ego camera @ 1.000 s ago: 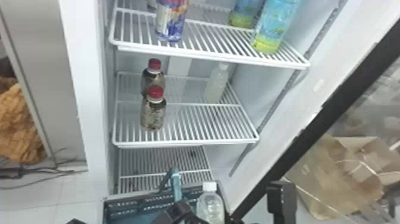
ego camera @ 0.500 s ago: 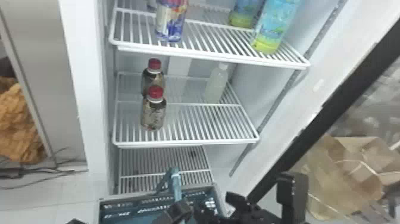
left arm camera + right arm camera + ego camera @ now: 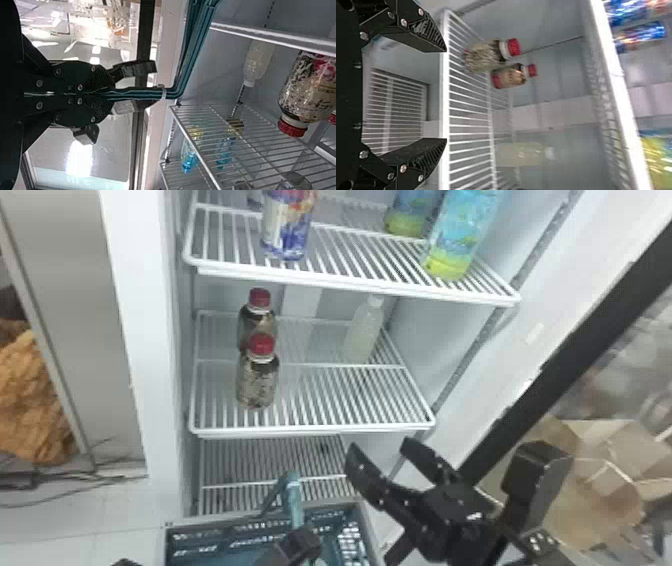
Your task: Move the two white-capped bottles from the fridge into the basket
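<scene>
"Where is your right gripper (image 3: 381, 446)?"

"Below the front of the middle shelf (image 3: 315, 431), toward the robot's right. In the head view I see its fingers spread apart, and the right wrist view agrees: I have it open, one finger well apart from the other."

"And the left gripper (image 3: 301, 542)?"

"I have that one at the basket (image 3: 200, 542), clamped on the teal handle (image 3: 295, 497). The left wrist view shows the handle running in between the two fingers."

"What about the white-capped bottles?"

"One white-capped bottle (image 3: 364, 335) stands upright on the middle shelf, toward the back and the robot's right (it is so pale it nearly melts into the fridge wall from where I sit). I cannot tell where the second one is."

"Anything beside it?"

"Well apart from it, on the left part of the same shelf, I see two dark bottles with red caps, the front one (image 3: 257, 382) near the other (image 3: 255, 322). The upper shelf (image 3: 350, 287) holds a blue, white and red container (image 3: 287, 227) and two blue-and-green bottles, one nearer (image 3: 462, 232) and one farther back (image 3: 410, 215). The basket is low in front of the fridge (image 3: 140, 315)."
</scene>
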Controlling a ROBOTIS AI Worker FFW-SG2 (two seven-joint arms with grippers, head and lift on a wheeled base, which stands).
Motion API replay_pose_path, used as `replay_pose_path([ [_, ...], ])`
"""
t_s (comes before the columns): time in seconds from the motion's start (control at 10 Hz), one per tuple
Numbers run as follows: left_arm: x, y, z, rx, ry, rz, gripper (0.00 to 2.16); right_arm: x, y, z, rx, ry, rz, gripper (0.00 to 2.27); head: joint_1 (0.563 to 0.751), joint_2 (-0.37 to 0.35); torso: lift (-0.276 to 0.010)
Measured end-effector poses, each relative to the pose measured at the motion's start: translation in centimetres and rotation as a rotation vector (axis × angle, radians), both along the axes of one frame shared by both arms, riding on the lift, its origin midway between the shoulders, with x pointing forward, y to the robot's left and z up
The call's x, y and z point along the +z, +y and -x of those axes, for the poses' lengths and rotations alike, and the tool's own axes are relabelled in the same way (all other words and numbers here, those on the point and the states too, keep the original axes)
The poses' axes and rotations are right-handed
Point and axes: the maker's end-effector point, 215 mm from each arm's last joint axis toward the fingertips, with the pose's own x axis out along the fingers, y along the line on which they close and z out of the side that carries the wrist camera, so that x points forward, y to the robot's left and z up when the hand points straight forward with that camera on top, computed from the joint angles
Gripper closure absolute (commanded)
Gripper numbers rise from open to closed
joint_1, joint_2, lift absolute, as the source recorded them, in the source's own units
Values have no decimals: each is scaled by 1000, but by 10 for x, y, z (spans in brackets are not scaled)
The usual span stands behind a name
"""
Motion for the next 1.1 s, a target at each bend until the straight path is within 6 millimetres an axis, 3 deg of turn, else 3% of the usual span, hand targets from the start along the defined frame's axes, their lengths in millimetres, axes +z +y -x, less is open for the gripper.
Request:
replay_pose_path([
  [0.6,0,-2,2,-6,2,1,1118,4,-36,-80,-68,-227,-1,202,695,-350,-260],
  [1.1,0,-1,1,-2,2,3,1118,-9,-54,-144,-105,-295,18,56,695,-350,-260],
])
